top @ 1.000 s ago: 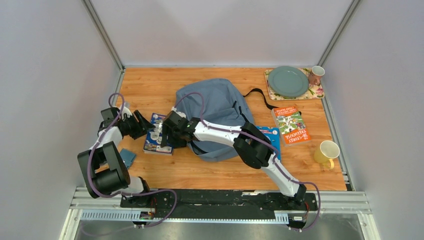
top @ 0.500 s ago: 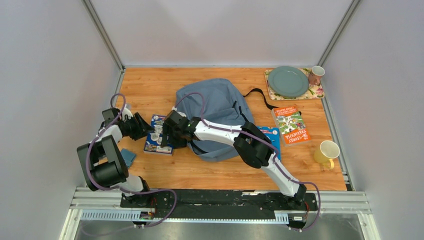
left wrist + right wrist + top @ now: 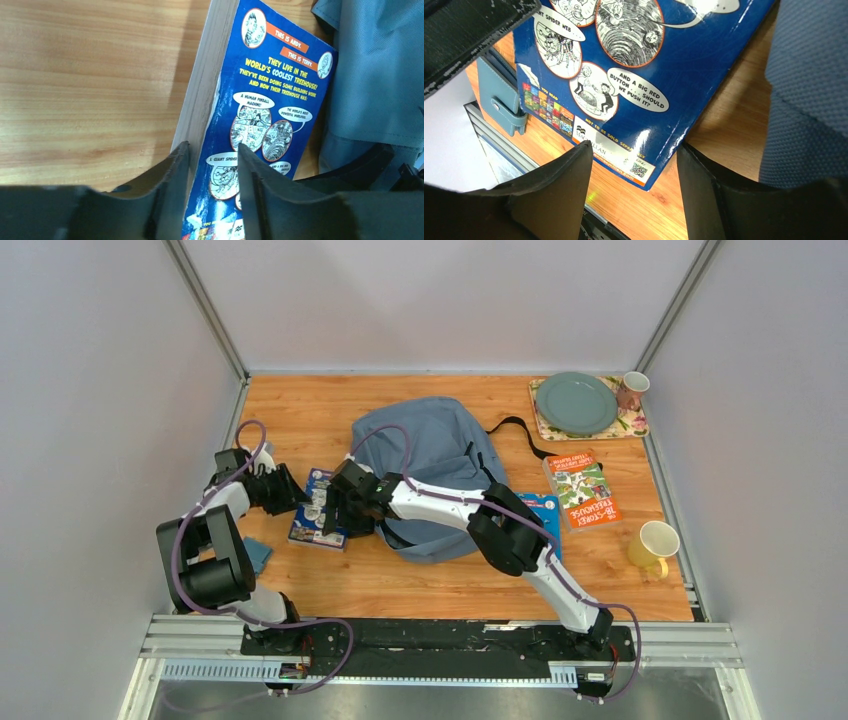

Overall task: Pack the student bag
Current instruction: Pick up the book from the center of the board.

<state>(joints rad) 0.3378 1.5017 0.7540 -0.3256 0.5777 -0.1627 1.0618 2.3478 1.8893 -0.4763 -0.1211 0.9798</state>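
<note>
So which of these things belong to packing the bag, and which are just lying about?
Likely the job: student bag, blue book beside it, orange book, second blue book, blue wallet.
Lying about: green plate, floral placemat, patterned mug, yellow mug.

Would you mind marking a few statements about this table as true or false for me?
1. The green plate sits on the floral placemat. True.
2. The yellow mug stands on that placemat. False: it stands on the bare wood of the table, near its right edge.
3. A blue book lies beside the student bag, on its left. True.
4. The orange and green book is inside the student bag. False: it lies on the table, to the right of the student bag.
</note>
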